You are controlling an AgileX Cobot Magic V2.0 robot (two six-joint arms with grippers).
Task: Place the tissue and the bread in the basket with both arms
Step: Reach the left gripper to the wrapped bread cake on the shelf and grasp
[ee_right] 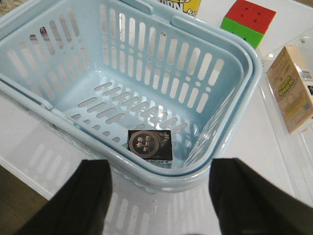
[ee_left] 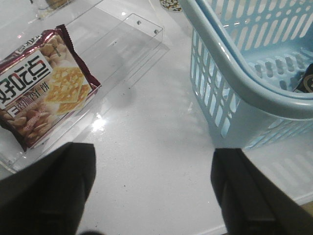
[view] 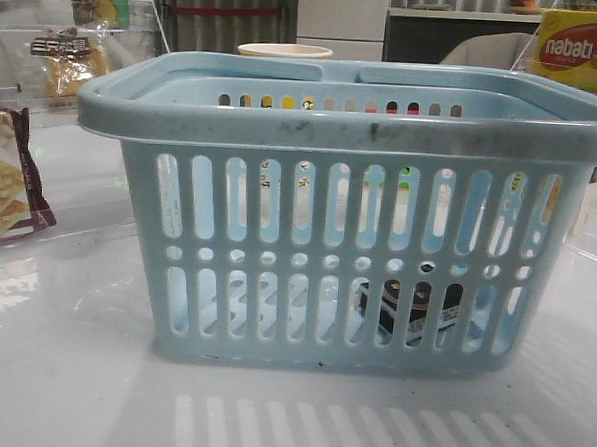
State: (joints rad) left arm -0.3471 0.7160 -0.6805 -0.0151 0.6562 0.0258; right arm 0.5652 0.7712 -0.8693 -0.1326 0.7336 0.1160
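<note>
Nearest the camera in each wrist view are the pincers. The left pincer (ee_left: 152, 188) stands wide open and empty above bare white table (ee_left: 146, 147), just outside one end wall of the basket (ee_left: 234, 93). The right pincer (ee_right: 160, 196) is likewise spread wide and holds nothing, poised over the basket's near rim.

Inside the basket, the tissue (ee_right: 150, 145) lies flat on the slotted floor, near a corner, by the rim nearest the right pincer; that half of the task appears done. As a small soft pack it would be light and yielding.

To the left of the basket in the front view, and nearer than its far wall, a maroon-edged cracker packet (view: 5, 183) lies on a clear tray; it is not a task item.

Beyond the basket's left rear corner, the bread (view: 69, 63) stands in a clear packet with a dark printed band on top. It probably handles as light, soft and crushable, with slippery film. A gentle hold across the packet's middle, or at the banded top seam, seems safest.

Behind the basket to the right sits a yellow nabati box (view: 583, 50).
</note>
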